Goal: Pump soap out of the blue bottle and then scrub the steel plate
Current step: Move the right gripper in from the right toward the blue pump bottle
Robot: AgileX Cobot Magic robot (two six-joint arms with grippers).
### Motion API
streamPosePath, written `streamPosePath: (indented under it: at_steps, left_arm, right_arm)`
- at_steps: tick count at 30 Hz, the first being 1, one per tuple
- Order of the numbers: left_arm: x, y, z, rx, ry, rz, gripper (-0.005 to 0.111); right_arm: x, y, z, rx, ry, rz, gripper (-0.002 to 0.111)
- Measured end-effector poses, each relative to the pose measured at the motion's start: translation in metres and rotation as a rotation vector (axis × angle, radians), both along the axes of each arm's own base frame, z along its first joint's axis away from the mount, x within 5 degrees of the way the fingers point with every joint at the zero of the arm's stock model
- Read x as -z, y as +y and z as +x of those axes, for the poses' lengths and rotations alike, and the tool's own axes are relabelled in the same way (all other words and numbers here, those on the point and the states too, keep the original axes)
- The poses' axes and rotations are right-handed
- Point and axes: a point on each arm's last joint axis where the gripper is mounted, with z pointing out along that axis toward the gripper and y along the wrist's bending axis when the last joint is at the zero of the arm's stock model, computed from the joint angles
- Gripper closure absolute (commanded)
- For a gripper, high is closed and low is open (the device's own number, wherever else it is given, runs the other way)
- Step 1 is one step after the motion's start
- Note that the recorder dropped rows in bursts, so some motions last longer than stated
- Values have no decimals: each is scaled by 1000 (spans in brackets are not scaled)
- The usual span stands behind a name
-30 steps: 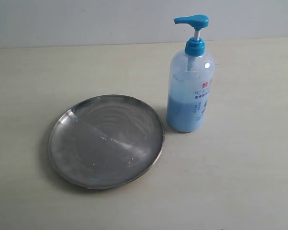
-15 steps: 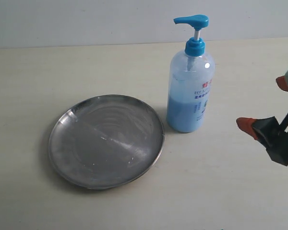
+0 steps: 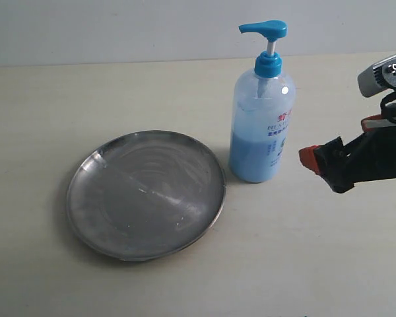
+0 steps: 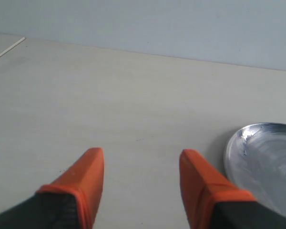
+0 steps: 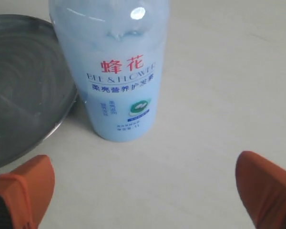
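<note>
right gripper (image 5: 143,176) stood spread wide, facing the blue bottle (image 5: 117,71), probably to clasp it (left gripper (image 4: 142,162) gaped empty too).

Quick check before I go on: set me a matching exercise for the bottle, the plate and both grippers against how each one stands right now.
Things:
1. blue bottle
2. steel plate
3. right gripper
4. left gripper

States:
A. open, plate's rim off to one side
B. upright beside the plate
C. open, facing the bottle, not touching it
D. lying flat, streaked whitish

Pairs: 1-B, 2-D, 3-C, 4-A
</note>
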Motion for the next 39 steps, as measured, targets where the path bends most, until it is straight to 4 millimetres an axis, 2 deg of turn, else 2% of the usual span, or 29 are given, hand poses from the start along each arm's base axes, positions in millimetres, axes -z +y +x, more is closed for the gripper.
streamPosePath:
  at_steps: [7,11,17,25,33,39]
  left_arm:
    - [0,0,0,0,0,0,56]
    - [0,0,0,0,0,0,56]
    - [0,0,0,0,0,0,56]
    - [0,0,0,0,0,0,56]
    - [0,0,0,0,0,0,56]
    - [0,0,0,0,0,0,56]
  right_arm:
    - [17,6,14,-2,32,34,9]
    - [26,13,19,-103,28,18,9]
    - [40,18,31,-130,78,10,9]
    - [34,22,44,-100,73,48,9]
    - [22,17,39,-48,62,50,13]
    - [23,16,33,-126,176,-49,14]
